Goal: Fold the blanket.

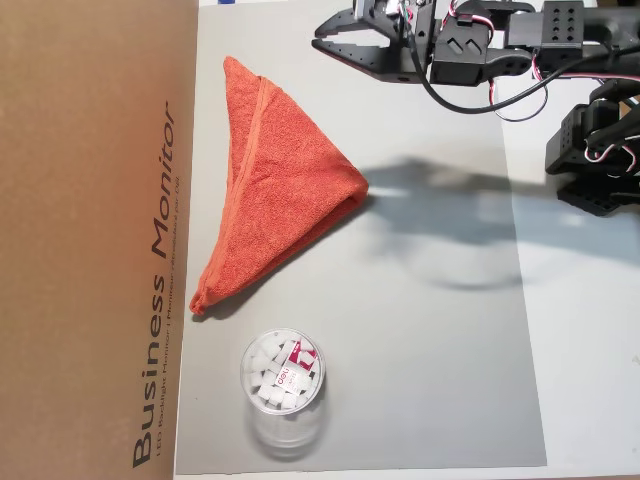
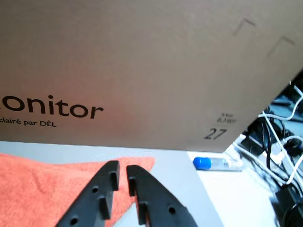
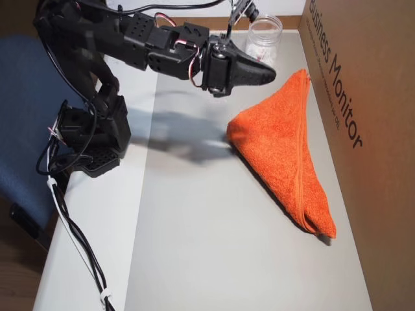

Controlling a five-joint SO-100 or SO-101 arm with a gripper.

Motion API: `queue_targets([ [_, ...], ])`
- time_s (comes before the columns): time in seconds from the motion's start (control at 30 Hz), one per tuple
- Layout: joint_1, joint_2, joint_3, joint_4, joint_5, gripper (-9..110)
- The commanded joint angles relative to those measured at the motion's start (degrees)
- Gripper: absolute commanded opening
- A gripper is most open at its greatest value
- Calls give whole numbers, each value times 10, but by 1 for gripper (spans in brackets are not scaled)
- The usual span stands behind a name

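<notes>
While the arm hangs up in the air, the blanket (image 1: 275,190) sits folded into a triangle on the grey mat (image 1: 420,380) on the table (image 1: 590,350). Its long edge runs right along the cardboard box (image 1: 90,240), and in an overhead view that edge goes top to bottom, with the third corner poking right toward the middle of the mat. A hem line runs down near that long side. In the angled side view (image 3: 292,149) it's the same thing flipped: the point aims left at the arm's base and the long side hugs the box on the right.

Plenty of bare mat on the open side of the blanket, basically everything between it and the robot base. The clear plastic cup (image 1: 283,385) with white bits in it stands near one end of the blanket, apart from it, close to the box.

The tool (image 2: 122,168) is off the cloth, above the mat, empty. In the wrist view the fingers are nearly together with only a thin slit between them, nothing pinched. That view also shows one blanket tip under the tool, the box's printing up close, plus a blue-capped marker (image 2: 215,163) and a tangle of cables (image 2: 284,142) past the mat edge, which the other views don't really show.
</notes>
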Motion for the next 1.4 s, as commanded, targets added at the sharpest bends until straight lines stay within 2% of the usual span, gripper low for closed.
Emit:
queue_targets([
  [0.0, 1, 52, 11, 28, 27, 0],
  [0.3, -7, 132, 20, 234, 98, 0],
  [0.97, -75, 243, 21, 500, 142, 0],
  [1.37, -98, 361, 142, 531, 142, 0],
])
